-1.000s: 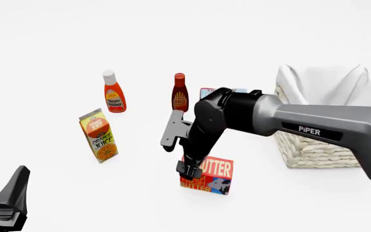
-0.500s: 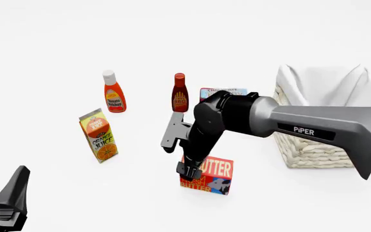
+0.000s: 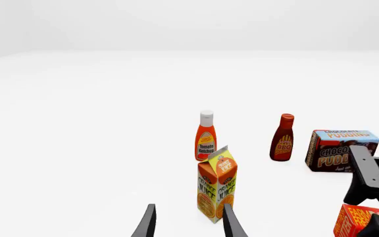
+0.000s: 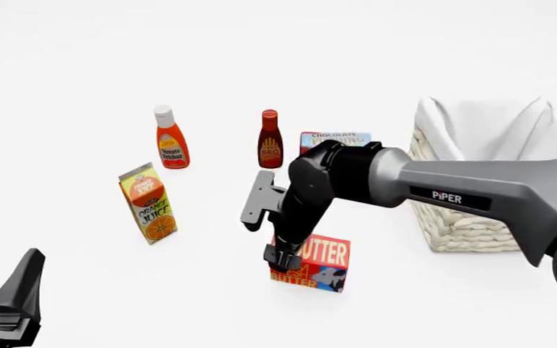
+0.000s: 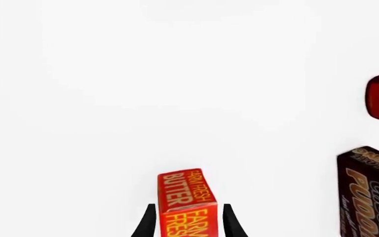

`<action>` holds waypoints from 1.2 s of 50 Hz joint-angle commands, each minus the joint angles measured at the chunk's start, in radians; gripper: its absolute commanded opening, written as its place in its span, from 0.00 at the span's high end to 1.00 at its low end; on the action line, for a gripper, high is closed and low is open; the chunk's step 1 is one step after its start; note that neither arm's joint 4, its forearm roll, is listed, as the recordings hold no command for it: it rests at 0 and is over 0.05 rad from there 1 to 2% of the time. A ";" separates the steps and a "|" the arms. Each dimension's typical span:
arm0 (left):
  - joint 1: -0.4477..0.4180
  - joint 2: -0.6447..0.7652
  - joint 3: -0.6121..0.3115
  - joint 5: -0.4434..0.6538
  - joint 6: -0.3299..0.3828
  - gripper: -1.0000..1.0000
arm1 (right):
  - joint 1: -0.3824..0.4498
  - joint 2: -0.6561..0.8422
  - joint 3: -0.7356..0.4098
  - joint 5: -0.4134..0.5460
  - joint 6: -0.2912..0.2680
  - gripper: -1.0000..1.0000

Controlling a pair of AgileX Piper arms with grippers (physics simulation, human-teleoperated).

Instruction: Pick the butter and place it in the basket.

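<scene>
The right hand (image 4: 284, 255) straddles the upright butter (image 4: 315, 264) on the tabletop, left of the basket (image 4: 472, 225), fingers open and seemingly not yet gripping; closing off-centre could tip the box, while the left hand (image 3: 186, 223) waits open.

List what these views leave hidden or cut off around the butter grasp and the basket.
- Contact of the right gripper with the butter: right wrist view, the frame edge cuts off the box's near end.
- Butter's left face: front view, the right gripper covers it.
- Basket interior and near side: front view, the right arm crosses it.
- Chocolate pudding box: front view, mostly behind the arm.
</scene>
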 commanded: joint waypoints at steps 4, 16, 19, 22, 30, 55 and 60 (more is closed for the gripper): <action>0.000 0.000 0.000 0.000 0.000 0.00 | -0.001 0.014 -0.007 -0.009 0.003 0.00; 0.000 0.000 0.000 0.000 0.000 0.00 | 0.058 -0.039 0.019 -0.082 0.061 1.00; 0.000 0.000 0.000 0.000 0.000 0.00 | 0.115 -0.102 0.070 -0.111 0.091 1.00; 0.000 0.000 0.000 0.000 0.000 0.00 | 0.145 -0.142 0.096 -0.126 0.109 1.00; 0.000 0.000 0.000 0.000 0.000 0.00 | 0.158 -0.202 0.111 -0.138 0.096 1.00; 0.000 0.000 0.000 0.000 0.000 0.00 | 0.142 -0.327 0.055 -0.119 0.064 1.00; 0.000 0.000 0.000 0.000 0.000 0.00 | 0.131 -0.356 0.051 -0.130 0.064 1.00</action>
